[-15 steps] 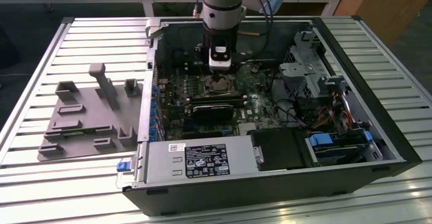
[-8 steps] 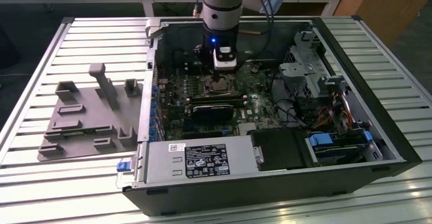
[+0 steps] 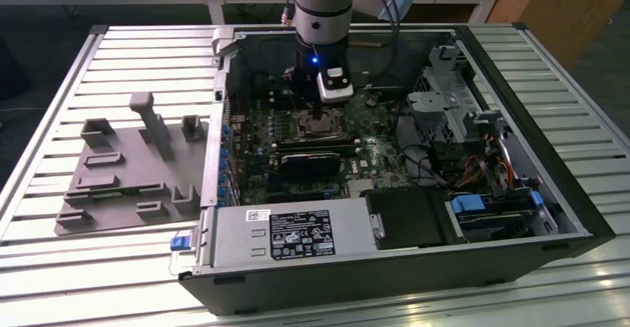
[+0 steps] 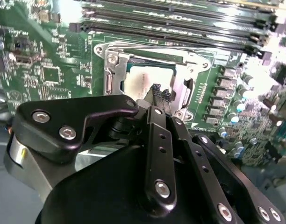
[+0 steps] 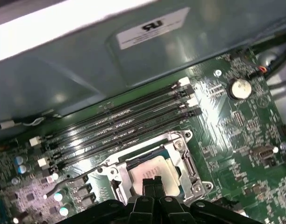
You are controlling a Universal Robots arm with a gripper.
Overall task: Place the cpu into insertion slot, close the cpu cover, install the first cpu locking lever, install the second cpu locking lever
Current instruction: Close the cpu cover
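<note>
- Now we see the arm (image 3: 323, 9) reaching straight down into the open computer case (image 3: 394, 283), which lies on its side on the slatted counter (image 3: 79, 268).
- We find the fingers (image 5: 148, 183) pressed together, with nothing between them that we can make out.
- In both wrist views their black tips hang just over the cpu (image 4: 138, 84); we cannot tell whether they touch it.
- The cpu lies flat in the insertion slot (image 3: 317, 126), its dull silver top facing up, on the green motherboard (image 4: 45, 60).
- The cpu cover (image 4: 110, 78) lies down around the chip, and the silver top shows through its square window. We see its bright frame along the chip's sides in both wrist views.
- A thin wire bar (image 4: 152, 48) runs along the socket's edge on the side nearest the memory slots (image 5: 119, 123); we cannot tell whether it is latched.
- Those long dark slots run side by side just beside the socket, between it and the case wall.
- In the exterior view we note a grey moulded fixture (image 3: 128, 172) on the counter at the exterior view's left, near the case.
- A silver box with a white label (image 3: 285, 235) sits inside the case along its near edge, well apart from the socket.
</note>
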